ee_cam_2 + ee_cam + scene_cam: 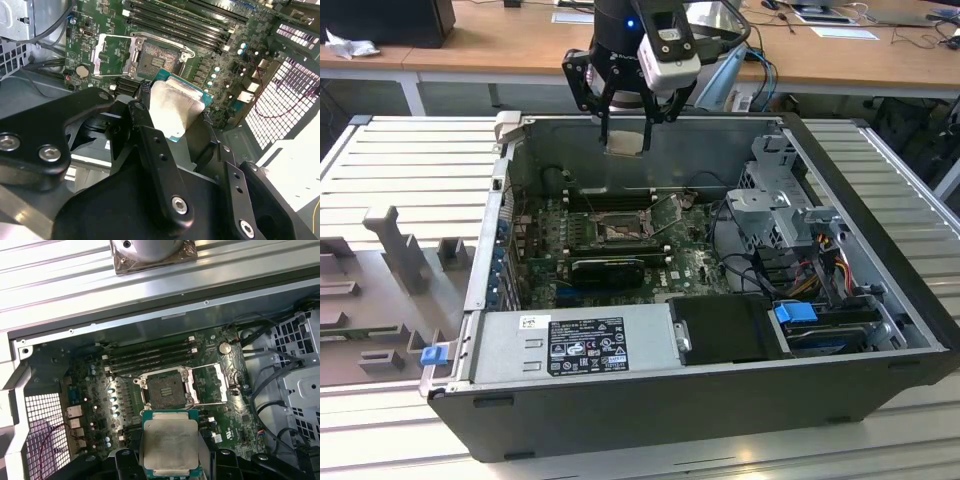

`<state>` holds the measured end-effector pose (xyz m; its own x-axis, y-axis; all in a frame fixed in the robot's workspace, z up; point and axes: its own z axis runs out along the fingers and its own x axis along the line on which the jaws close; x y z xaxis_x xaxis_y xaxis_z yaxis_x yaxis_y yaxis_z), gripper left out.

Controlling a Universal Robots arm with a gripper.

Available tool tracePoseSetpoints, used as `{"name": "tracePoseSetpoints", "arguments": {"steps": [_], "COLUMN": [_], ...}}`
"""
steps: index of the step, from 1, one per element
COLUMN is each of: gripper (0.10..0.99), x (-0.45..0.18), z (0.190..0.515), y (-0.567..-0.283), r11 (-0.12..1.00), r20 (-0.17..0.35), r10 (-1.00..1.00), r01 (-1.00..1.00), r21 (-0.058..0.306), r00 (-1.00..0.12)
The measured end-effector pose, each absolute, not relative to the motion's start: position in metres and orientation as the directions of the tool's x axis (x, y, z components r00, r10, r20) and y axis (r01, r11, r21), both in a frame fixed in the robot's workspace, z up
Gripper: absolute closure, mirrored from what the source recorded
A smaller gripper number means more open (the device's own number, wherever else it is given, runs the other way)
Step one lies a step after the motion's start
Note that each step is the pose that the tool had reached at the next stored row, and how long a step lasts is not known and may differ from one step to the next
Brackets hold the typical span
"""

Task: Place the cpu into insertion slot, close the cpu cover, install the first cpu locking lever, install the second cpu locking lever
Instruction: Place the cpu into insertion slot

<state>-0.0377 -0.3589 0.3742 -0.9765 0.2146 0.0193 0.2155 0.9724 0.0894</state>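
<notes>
**Exterior view.** The gripper (625, 120) hung over the rear wall of the open computer case (670, 410). Its two black fingers pinched the cpu (623, 143), and the chip's upper part showed between them. The insertion slot (618, 232) sat on the green motherboard (690, 265), well below the chip. Its contact field was too small to make out.

**Second wrist view.** The gripper's black linkage blocked the lower half. One finger (146, 125) pressed against one edge of the cpu (175, 107), a flat square with a dull silvery lid on a green-rimmed base. The opposite finger was largely hidden behind the chip. Beyond it lay the insertion slot (156, 61), unfilled. The cpu cover (116, 52), a thin silver windowed frame, lay open beside the slot.

**First wrist view.** The cpu (169, 442) was cut off at its near edge. The dark-framed insertion slot (164, 390) stood apart from the chip, with the cpu cover (212, 382) open alongside. What appeared to be four long black memory slots (150, 357) ran parallel beyond the socket.
</notes>
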Motion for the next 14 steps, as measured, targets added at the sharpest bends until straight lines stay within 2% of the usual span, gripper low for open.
{"name": "tracePoseSetpoints", "arguments": {"steps": [14], "gripper": [0.561], "x": [-0.0377], "z": [0.3738], "y": [-0.3589], "r11": [0.961], "r20": [0.019], "r10": [0.261], "r01": [0.262], "r21": [0.089], "r00": [-0.965]}}
